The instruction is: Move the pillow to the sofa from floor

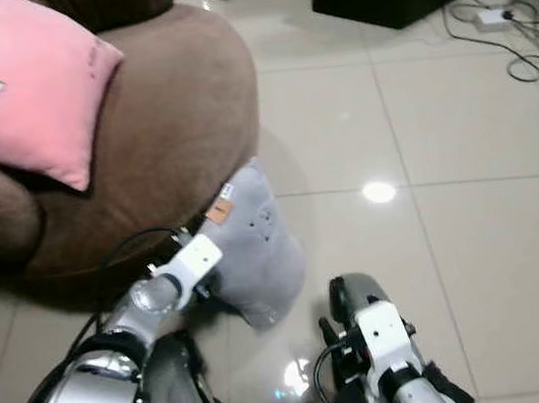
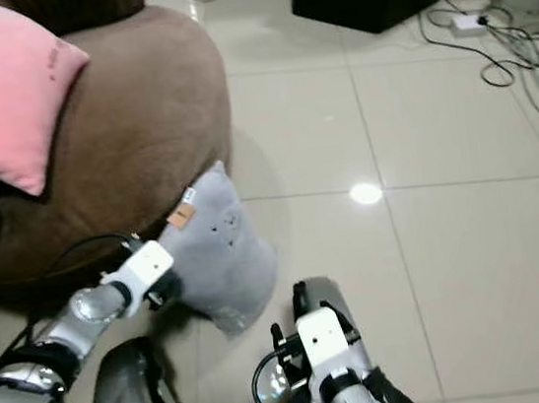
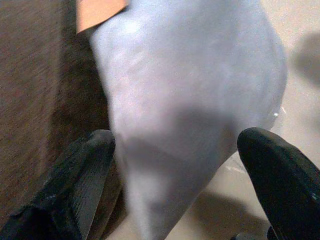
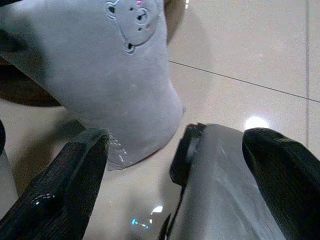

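Just grey pillow [image 1: 256,248] w/ bear face

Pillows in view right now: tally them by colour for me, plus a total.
Pink pillow, on the brown sofa: 1
Grey pillow, on the floor leaning against the sofa, between the open fingers of the left gripper: 1
Total: 2

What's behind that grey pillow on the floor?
The brown sofa stands right behind the grey pillow, which leans against its rounded side. The left gripper straddles the pillow with fingers open. The floor strip between them is hidden.
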